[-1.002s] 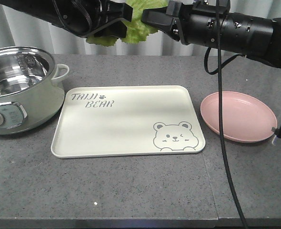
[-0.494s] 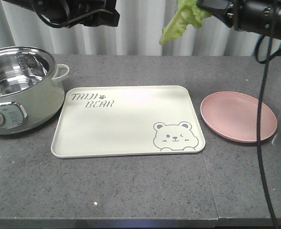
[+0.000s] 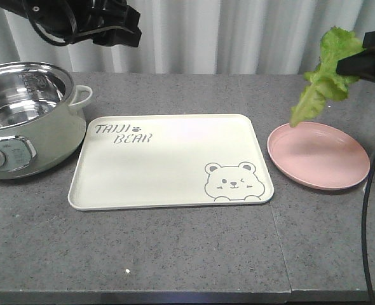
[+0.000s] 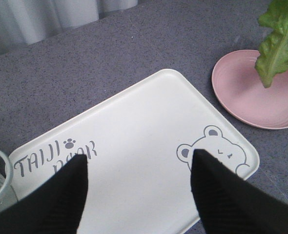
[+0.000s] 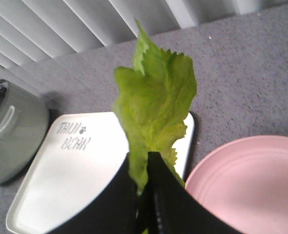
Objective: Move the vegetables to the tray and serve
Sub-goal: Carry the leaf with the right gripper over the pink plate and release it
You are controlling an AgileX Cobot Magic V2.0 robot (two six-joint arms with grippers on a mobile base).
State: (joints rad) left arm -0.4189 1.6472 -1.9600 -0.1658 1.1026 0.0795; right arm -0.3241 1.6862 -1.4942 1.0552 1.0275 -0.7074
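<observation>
The lettuce leaf hangs in the air from my right gripper, its lower tip just over the far left rim of the pink plate. In the right wrist view the gripper is shut on the leaf's upper part. The cream bear tray lies flat at the table's middle with nothing on it. My left gripper hovers high at the back left, open and empty; in its wrist view it is above the tray.
A pale green electric pot with a steel bowl stands left of the tray, its handle close to the tray's corner. The pink plate shows right of the tray in both wrist views. A black cable hangs at the right.
My right gripper has carried the lettuce from above the tray's back edge rightward and down to over the pink plate. My left gripper has let go and drawn back to the left.
</observation>
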